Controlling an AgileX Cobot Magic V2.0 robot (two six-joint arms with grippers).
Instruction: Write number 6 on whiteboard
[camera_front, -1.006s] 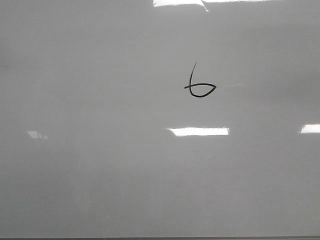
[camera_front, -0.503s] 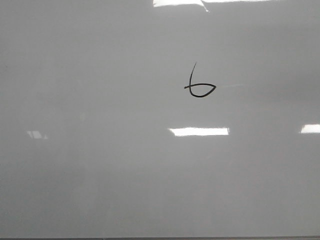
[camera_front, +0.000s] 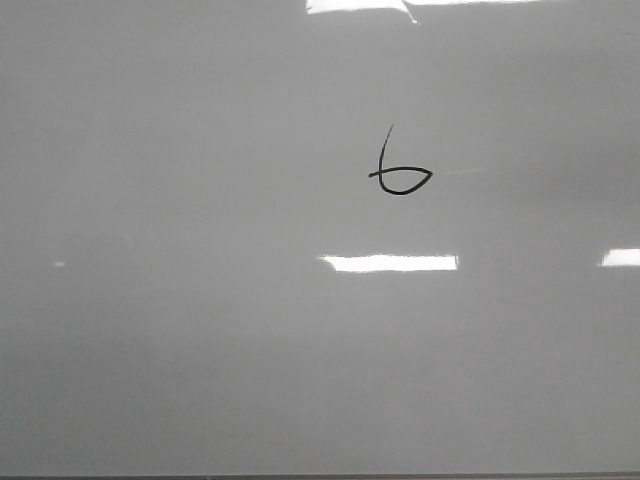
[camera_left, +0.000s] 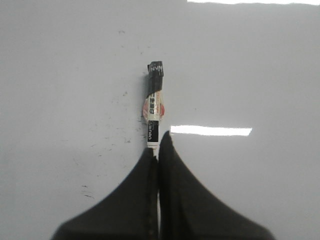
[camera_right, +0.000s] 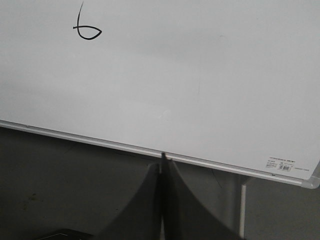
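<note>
Looking forward from the front camera, I see neither arm; only the large glossy grey-white whiteboard fills the frame, its lower edge just showing as a dark strip, its other edges cut off. On it the thin black hand-drawn number 6 sits toward one o'clock from centre, a curved upright stroke with a pointed leaf-shaped loop at its base. From my left wrist camera, the left gripper has its black fingers closed on nothing in front of a white marker pen with a black cap, whose lower barrel is hidden behind them; its label print is too small to read. From the right wrist camera, the right gripper hangs beside the board's silver frame, fingers pressed together on nothing I can see.
</note>
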